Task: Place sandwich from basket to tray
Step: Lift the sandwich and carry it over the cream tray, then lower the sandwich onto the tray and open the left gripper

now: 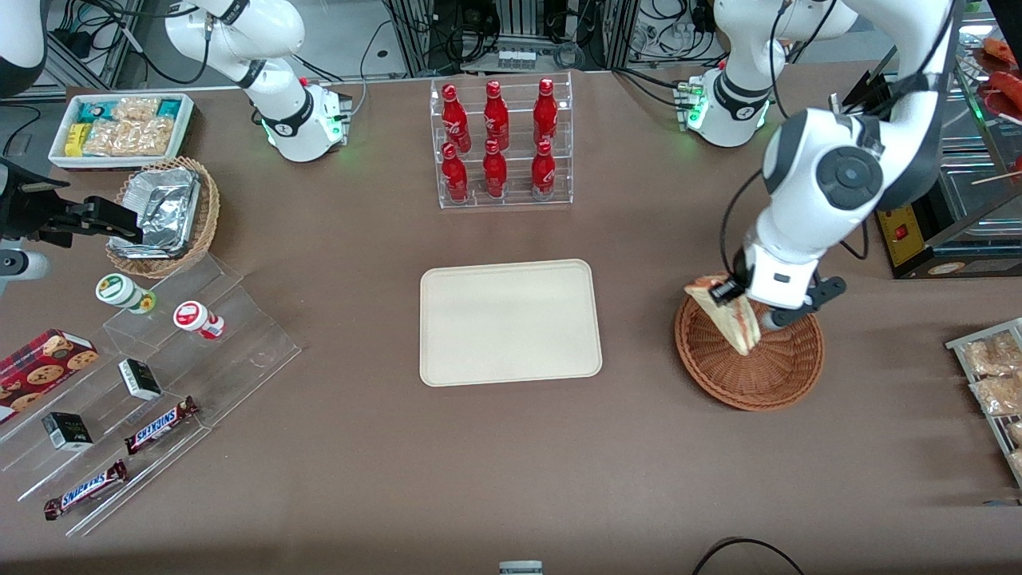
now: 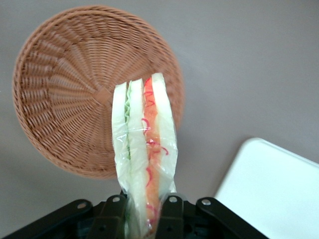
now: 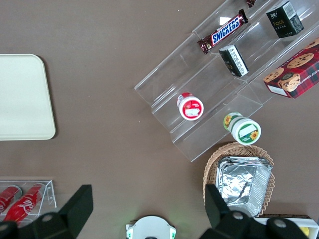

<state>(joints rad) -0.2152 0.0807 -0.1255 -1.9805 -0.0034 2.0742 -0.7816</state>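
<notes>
Sandwich [image 1: 728, 313] hangs in my gripper [image 1: 741, 310], pinched at one end between the two fingers [image 2: 169, 211], its wrapped wedge dangling over the basket [image 1: 766, 375] and clear of the weave as far as I can judge from the wrist view. The filling layers run lengthwise away from the fingers, so the grip is on a soft end of bread and film, not on anything firm.

The tray [image 1: 447, 359] lies bare on the table, near the basket toward the parked arm's end, with open table between the two. So the step I have in hand is the carry across.

To do it well I would first raise the wedge enough that its hanging tip passes over the basket's rim, then travel sideways at an even pace. A quick move could set the loose end swinging, and the plastic wrap looks slippery; it may slide in the pinch. I would aim for the middle of the tray, lower until the tip rests on the surface, let the wedge lay over flat, and only then release.
</notes>
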